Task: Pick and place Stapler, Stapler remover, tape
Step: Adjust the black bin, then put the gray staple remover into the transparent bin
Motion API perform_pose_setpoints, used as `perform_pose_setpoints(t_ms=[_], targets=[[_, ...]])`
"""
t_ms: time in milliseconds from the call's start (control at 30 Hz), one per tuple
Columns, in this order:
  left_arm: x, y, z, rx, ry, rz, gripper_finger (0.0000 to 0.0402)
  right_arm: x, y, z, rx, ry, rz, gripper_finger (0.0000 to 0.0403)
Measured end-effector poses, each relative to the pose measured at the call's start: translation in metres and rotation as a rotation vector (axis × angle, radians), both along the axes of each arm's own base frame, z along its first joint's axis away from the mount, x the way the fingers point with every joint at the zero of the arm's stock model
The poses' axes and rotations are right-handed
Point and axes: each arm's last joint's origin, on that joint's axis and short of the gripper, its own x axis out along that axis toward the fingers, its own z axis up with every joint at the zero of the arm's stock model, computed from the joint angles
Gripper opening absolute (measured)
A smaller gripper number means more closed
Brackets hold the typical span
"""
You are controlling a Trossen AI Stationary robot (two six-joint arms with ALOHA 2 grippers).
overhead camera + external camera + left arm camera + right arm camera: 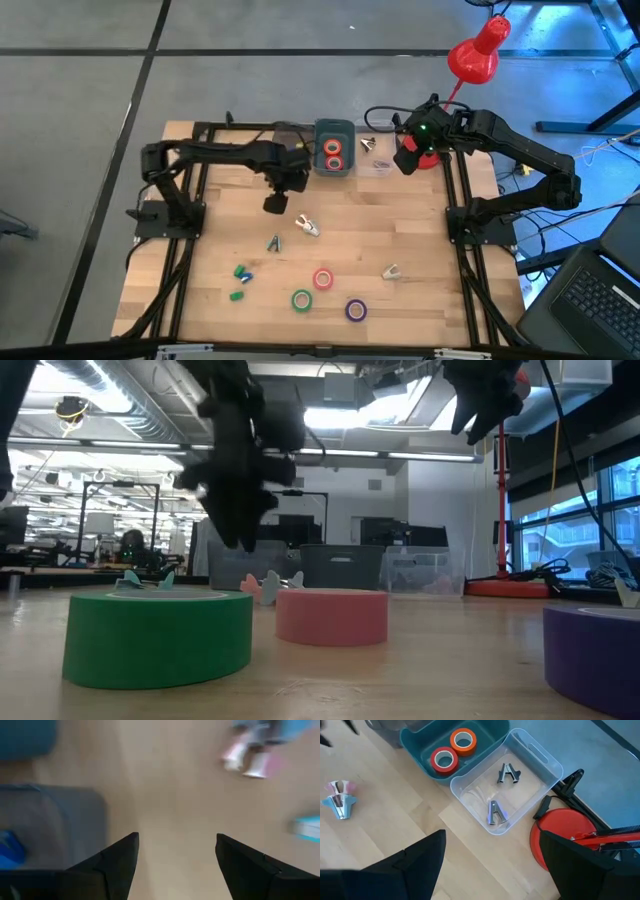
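Wooden bench (420,300) is carrying three loose tape rolls near its front edge: red tape (323,279), green tape (302,299), purple tape (356,310). I am hovering the left gripper (276,203) and right gripper (405,162), fingers released, empty. I am judging the rolls light, rigid and smooth: pinch across the rim.

high: overhead | low: table-level, near green tape (158,635); shared with high (302,299)
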Motion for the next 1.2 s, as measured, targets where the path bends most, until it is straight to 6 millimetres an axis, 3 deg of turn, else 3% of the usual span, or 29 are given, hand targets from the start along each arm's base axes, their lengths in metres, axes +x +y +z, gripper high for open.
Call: perform_pose_setpoints(t_ms=[267, 500, 667, 900, 1033, 1200], targets=[[0.009, 0.032, -0.033, -0.012, 0.002, 0.046, 0.0242, 0.001, 0.002, 0.000, 0.005, -0.004, -0.001, 0.0323], [0.014, 0.043, -0.027, -0.003, -0.119, 0.079, 0.0241, 0.002, 0.002, 0.001, -0.005, -0.012, 0.013, 0.0323], [0.010, 0.037, -0.019, -0.063, -0.111, 0.123, 0.0241, 0.002, 0.004, 0.001, 0.021, -0.022, 0.026, 0.0323], [-0.011, 0.000, -0.015, -0.344, 0.111, 0.269, 0.0241, 0.004, 0.019, -0.002, 0.122, -0.011, 0.120, 0.0323], [-0.019, -0.037, -0.012, -0.463, 0.124, 0.329, 0.0241, 0.009, 0.035, -0.001, 0.202, -0.042, 0.219, 0.0323], [-0.040, -0.089, -0.001, -0.459, 0.013, 0.388, 0.0241, 0.019, 0.070, 0.001, 0.210, -0.084, 0.391, 0.0323]])
